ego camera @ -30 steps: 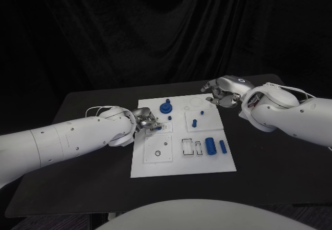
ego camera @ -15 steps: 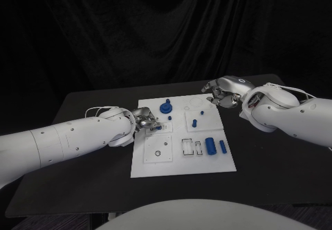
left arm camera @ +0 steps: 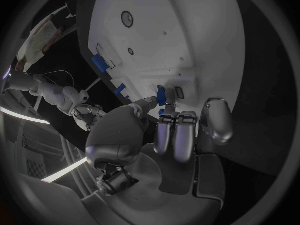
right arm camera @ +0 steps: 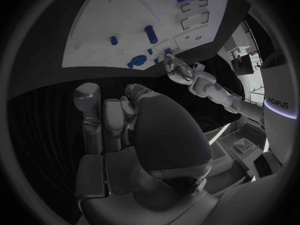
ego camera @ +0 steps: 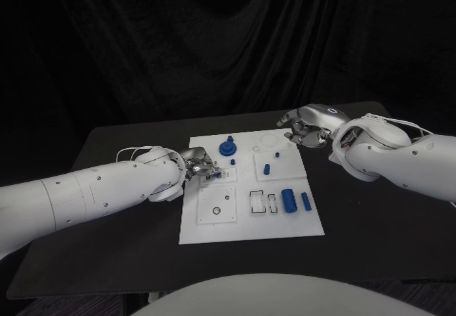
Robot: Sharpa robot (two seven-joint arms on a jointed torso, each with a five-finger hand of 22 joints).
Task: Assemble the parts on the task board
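One task board (ego camera: pixel 249 220) lies on one black table (ego camera: pixel 114 257). Blue parts counted on the board in the head view: seven. Of these, one gear-like disc with a peg (ego camera: pixel 228 147), two flat-lying cylinders (ego camera: pixel 288 199) near its right edge, and four smaller pieces.

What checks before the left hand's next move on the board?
1. Left hand pinches a small blue part: ok.
2. Part seated in the white task board: cannot tell.
3. Right hand off the board's far right corner, holding nothing: ok.
4. Two blue cylinders lying at the board's near right, untouched: ok.
5. Blue round knob at the far end, free of both hands: ok.
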